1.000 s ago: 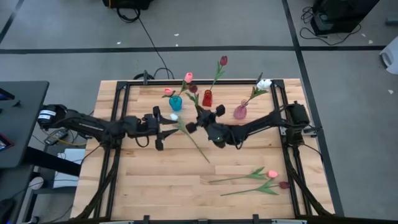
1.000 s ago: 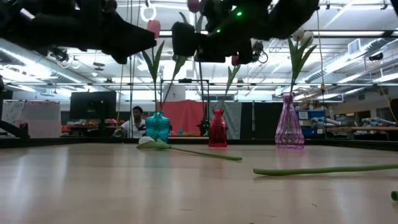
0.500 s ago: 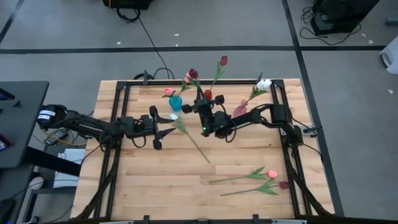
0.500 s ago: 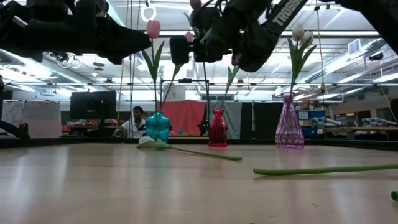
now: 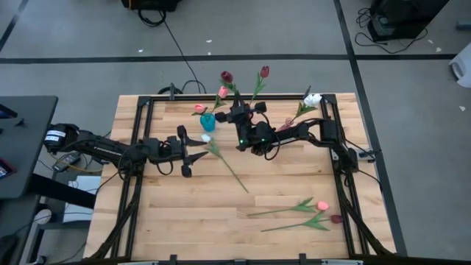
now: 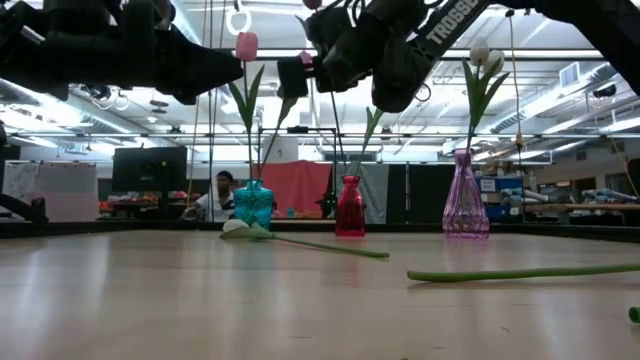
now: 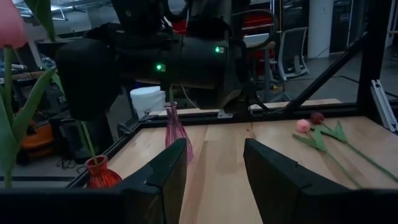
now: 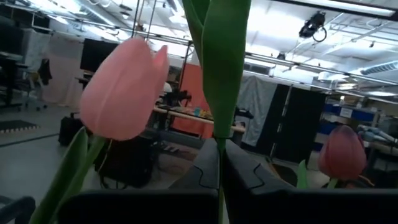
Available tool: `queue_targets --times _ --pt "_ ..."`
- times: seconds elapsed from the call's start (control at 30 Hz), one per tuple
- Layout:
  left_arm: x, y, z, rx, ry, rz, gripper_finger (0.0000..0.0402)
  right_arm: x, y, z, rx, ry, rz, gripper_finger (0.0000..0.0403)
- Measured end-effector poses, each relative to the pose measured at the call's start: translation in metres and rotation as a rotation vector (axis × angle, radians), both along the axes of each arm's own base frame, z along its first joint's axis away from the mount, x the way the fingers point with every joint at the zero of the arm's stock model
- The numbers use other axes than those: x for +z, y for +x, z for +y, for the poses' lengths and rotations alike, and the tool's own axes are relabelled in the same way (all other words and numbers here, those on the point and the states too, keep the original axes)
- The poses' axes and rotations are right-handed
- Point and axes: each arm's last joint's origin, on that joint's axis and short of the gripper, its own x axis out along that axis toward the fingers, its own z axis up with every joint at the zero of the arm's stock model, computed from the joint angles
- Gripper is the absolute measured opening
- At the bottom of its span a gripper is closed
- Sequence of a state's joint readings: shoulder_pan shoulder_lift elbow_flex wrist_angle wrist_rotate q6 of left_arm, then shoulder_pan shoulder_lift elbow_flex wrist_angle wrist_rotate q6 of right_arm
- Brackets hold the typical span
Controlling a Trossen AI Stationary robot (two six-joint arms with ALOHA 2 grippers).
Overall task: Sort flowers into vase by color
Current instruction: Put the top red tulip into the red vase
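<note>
My right gripper (image 5: 240, 112) hangs over the far middle of the table, above the red vase (image 6: 349, 207), shut on a dark red tulip (image 5: 227, 76). That vase holds another dark red tulip (image 5: 263, 71). The teal vase (image 5: 208, 121) holds pink tulips (image 5: 223, 92), and the purple vase (image 5: 285, 131) holds a white one (image 5: 313, 98). A white tulip (image 5: 206, 138) lies flat on the table just in front of my open left gripper (image 5: 187, 152), which hovers above it. Two more flowers (image 5: 322, 205) lie near the right front. My right gripper pinches the dark red tulip's green stem (image 8: 219, 154) between its two fingers, below a leaf (image 8: 217, 50). The flower is lifted clear and stands nearly upright, head above the fingers. Its thin lower stem (image 6: 336, 140) hangs toward the red vase's mouth; I cannot tell whether the end is inside.
The three vases stand in a row near the far edge, inside a black frame (image 5: 151, 110) around the tabletop. My right arm (image 5: 309, 132) reaches over the purple vase. A person (image 6: 218, 190) sits in the room behind. Bare wood (image 5: 199, 213) fills the near left.
My right gripper has moved toward the far edge and over the red vase, turning as it went. The dark red tulip it holds has swung from slanting to nearly upright, with its head now farther back and higher.
</note>
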State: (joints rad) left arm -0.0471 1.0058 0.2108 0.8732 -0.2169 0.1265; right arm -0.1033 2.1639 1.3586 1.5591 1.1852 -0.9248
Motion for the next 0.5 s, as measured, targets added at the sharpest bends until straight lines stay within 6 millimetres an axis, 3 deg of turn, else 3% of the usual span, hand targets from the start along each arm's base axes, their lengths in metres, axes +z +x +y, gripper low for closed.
queue_targets --times 0.13,0.5 --pt "-0.001 0.000 0.000 0.000 0.000 0.006 0.0166 -0.001 -0.001 -0.002 -0.035 0.028 0.004 0.0009" --pt "0.000 0.000 0.000 0.000 -0.006 0.003 0.0166 -0.029 -0.013 -0.005 -0.089 0.125 -0.069 0.0010"
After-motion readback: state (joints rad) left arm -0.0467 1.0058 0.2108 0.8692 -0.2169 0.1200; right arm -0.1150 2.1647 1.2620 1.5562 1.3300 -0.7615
